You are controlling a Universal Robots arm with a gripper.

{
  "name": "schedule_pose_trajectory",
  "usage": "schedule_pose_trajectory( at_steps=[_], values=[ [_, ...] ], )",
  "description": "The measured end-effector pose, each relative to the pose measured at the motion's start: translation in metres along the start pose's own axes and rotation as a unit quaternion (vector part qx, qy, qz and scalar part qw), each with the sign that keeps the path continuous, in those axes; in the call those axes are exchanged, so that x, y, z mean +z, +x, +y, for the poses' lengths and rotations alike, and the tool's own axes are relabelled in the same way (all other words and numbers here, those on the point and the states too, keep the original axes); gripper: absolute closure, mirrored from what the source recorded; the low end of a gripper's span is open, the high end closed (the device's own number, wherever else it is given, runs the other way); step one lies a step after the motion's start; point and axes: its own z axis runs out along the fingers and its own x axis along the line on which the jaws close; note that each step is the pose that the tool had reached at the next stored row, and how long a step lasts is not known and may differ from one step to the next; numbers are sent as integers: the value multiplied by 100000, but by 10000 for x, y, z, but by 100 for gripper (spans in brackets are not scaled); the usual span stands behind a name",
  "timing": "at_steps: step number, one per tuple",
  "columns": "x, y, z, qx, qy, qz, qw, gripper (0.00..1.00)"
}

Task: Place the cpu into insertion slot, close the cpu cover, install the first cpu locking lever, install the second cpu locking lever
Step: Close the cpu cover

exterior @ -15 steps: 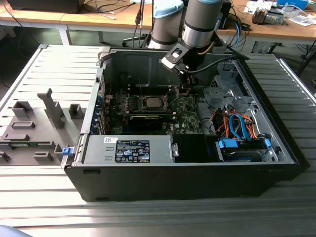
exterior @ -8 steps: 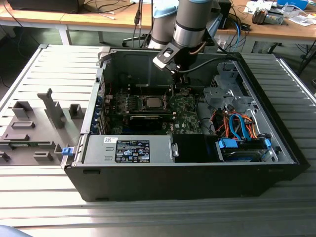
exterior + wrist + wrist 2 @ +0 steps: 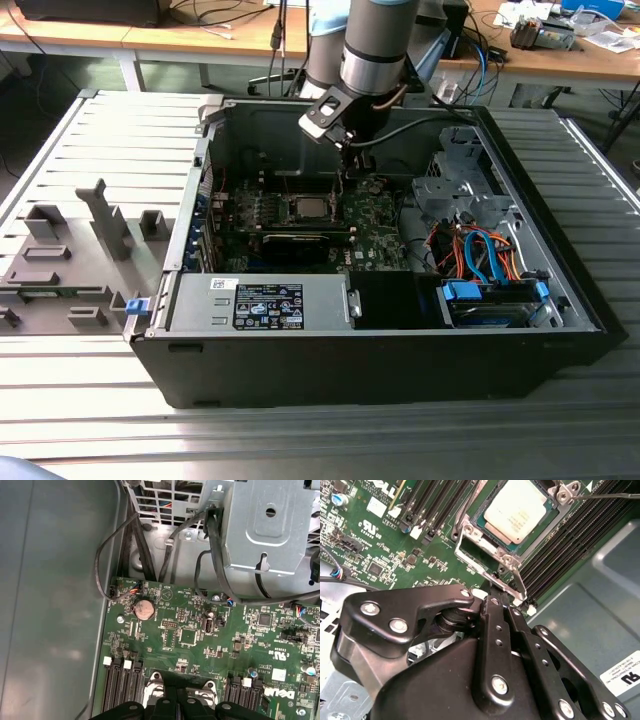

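Observation:
The cpu (image 3: 520,507) lies flat in the insertion slot (image 3: 481,524) on the green board, silver top up; in the exterior view the cpu (image 3: 308,208) is mid-board inside the case. The silver cpu cover (image 3: 470,535) stands open, up off the chip, and its end bracket (image 3: 490,567) juts toward me. My gripper (image 3: 500,602) is shut, black fingertips together right at that bracket's edge, with nothing seen between them. A thin locking lever (image 3: 605,496) runs along the socket's far side. In the first wrist view the gripper (image 3: 177,702) hangs over the silver bracket tabs (image 3: 155,686).
Long memory slots (image 3: 570,540) flank the socket. The black case wall (image 3: 350,330) rings the board, with a power supply (image 3: 265,300) near the front and a drive cage with blue and orange cables (image 3: 480,255) at the exterior view's right. Black cables (image 3: 215,555) hang nearby.

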Motion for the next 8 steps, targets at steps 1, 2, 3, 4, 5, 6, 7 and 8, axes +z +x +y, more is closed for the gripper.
schedule_pose_trajectory(
  at_steps=[1, 2, 3, 4, 5, 6, 7, 8],
  values=[
    [1, 2, -14, 4, -4, 3, 100000, 89],
    [1, 3, -22, -1, -3, 2, 100000, 89],
    [1, 5, -32, 2, -3, 3, 100000, 89],
    [1, 6, -40, -3, -2, 0, 100000, 89],
    [2, 7, -47, 1, -2, 1, 100000, 89],
    [2, 8, -55, -3, -4, 2, 100000, 89],
    [2, 10, -66, -1, -2, -1, 100000, 89],
    [3, 11, -73, 0, -2, 0, 100000, 89]
  ],
)
